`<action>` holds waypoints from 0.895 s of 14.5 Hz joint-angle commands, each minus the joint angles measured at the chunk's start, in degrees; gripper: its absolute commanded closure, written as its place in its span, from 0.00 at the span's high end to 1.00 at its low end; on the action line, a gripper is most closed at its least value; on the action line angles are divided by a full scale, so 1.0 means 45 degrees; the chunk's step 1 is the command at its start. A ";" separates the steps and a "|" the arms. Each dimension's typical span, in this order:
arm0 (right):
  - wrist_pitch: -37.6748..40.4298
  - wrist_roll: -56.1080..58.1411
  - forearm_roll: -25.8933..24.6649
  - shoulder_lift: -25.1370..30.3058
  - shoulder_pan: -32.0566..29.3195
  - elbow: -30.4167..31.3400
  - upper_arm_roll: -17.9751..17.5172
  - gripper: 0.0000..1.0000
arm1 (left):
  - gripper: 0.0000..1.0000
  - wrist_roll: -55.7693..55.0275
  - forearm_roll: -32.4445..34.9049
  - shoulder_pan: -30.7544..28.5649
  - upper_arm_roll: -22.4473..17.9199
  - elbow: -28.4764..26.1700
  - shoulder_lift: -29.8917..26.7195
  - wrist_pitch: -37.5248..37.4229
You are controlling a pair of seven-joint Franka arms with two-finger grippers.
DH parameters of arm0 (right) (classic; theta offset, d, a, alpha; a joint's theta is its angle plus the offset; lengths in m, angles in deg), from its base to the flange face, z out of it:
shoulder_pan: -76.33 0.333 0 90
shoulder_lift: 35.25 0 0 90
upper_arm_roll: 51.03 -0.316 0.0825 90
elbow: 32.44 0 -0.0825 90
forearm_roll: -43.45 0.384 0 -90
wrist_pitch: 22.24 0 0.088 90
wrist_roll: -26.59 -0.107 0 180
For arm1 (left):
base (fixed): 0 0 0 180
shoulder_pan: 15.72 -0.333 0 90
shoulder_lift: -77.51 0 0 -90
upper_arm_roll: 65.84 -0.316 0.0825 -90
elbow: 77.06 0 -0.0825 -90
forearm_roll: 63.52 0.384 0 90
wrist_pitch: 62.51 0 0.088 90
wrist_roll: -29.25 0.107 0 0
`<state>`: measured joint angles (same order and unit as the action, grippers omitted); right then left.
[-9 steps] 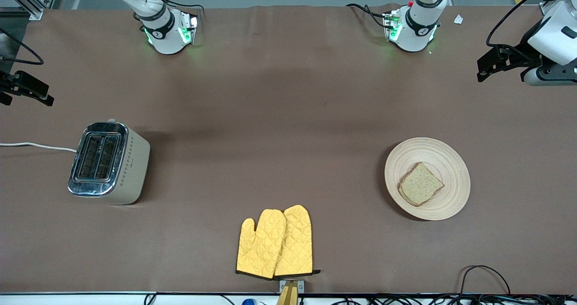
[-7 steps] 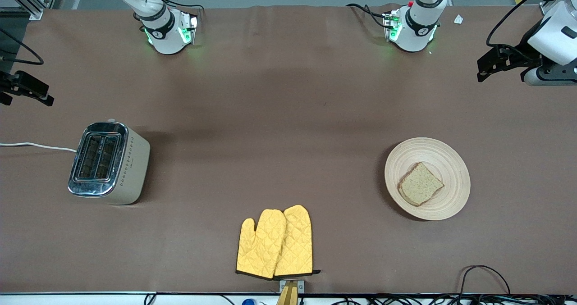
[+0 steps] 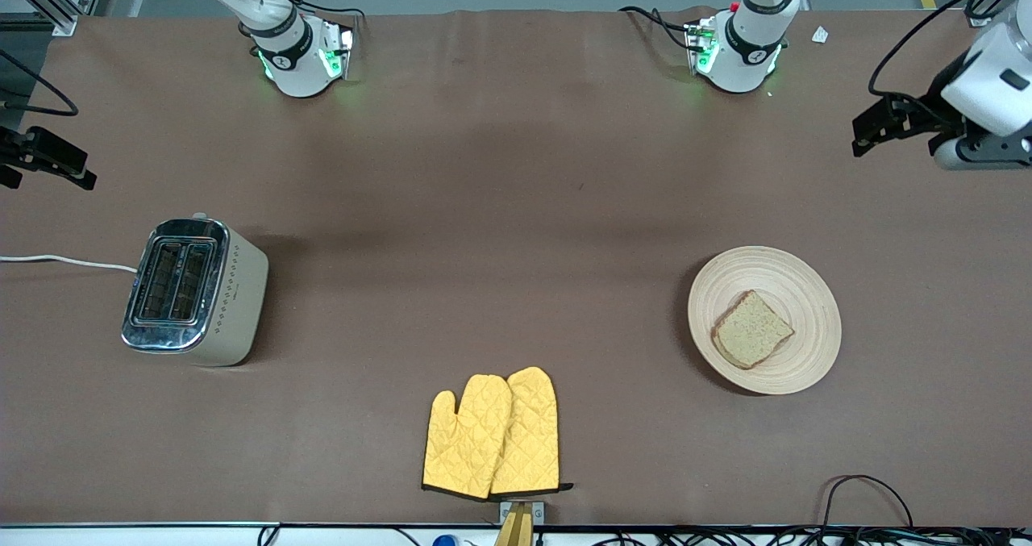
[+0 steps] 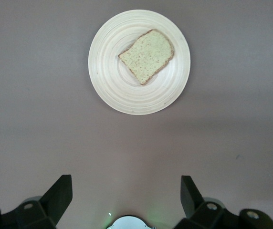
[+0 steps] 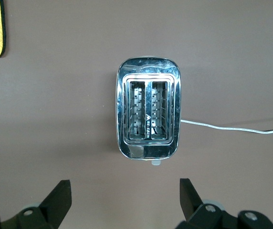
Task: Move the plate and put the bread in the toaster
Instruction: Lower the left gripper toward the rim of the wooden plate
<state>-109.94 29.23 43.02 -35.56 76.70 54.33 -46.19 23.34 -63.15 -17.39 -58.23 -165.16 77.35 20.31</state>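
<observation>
Bread (image 3: 752, 329) lies on the plate (image 3: 806, 288), bare table (image 3: 516, 207) around; both pincers spread wide.

No readable text, brand or number anywhere. Toaster (image 5: 147, 108) has a tiny mark betw its 2 slots in right wrist view, too small to read; side shows only a dot pattern (image 3: 235, 283). Each arm base has a small round black emblem (image 3: 281, 61), not legible. Plate (image 4: 109, 57), bread (image 4: 147, 56), mitts (image 3: 492, 435): no markings
</observation>
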 commanded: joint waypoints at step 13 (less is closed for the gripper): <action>0.0055 -0.0236 -0.0138 0.0265 0.0093 0.0210 0.0038 1.00 | 1.00 0.7908 -0.4962 -0.5604 -0.0032 -0.0227 0.6457 0.5091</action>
<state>-109.91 29.23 43.02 -35.56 76.71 54.33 -46.15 53.91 -82.55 -41.21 -58.76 -166.32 103.13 41.21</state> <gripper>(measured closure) 0.000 0.000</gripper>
